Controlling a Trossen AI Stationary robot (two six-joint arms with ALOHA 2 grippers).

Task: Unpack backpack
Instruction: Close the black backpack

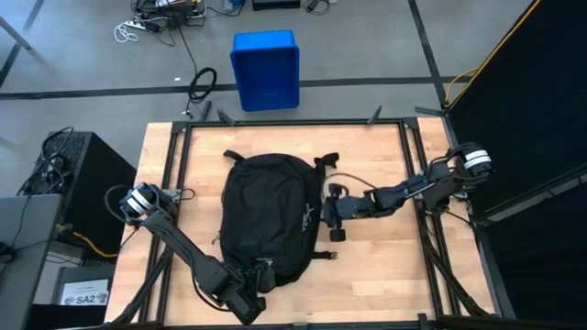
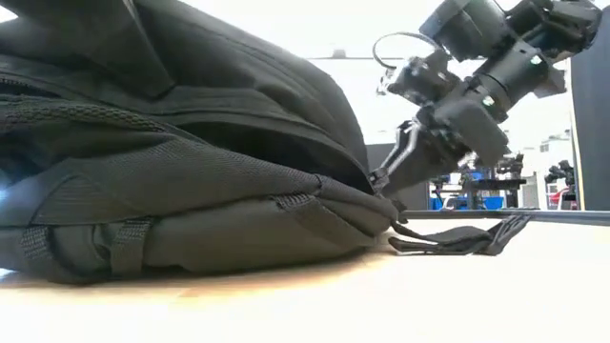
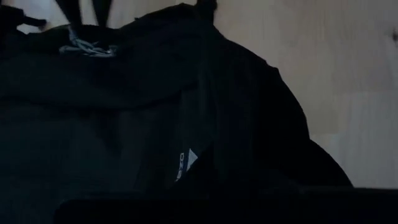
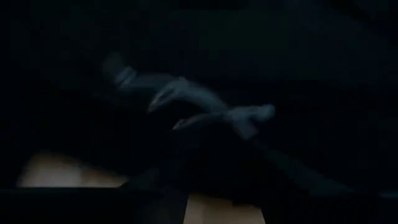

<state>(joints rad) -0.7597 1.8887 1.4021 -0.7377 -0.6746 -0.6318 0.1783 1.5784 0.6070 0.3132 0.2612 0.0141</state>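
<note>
Nearest, we see the left gripper (image 1: 246, 307) closed at the table's (image 1: 385, 266) front edge, touching the backpack's (image 1: 268, 215) near end. Mid-table lies the black backpack; at its right side the right gripper (image 1: 323, 217) is partly open.

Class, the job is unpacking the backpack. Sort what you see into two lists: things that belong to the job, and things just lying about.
Belongs to the job:
backpack
right hand, at the backpack's side
left hand, shut, at the backpack's near end

Just lying about:
blue bin on the floor
cables on the floor
</note>
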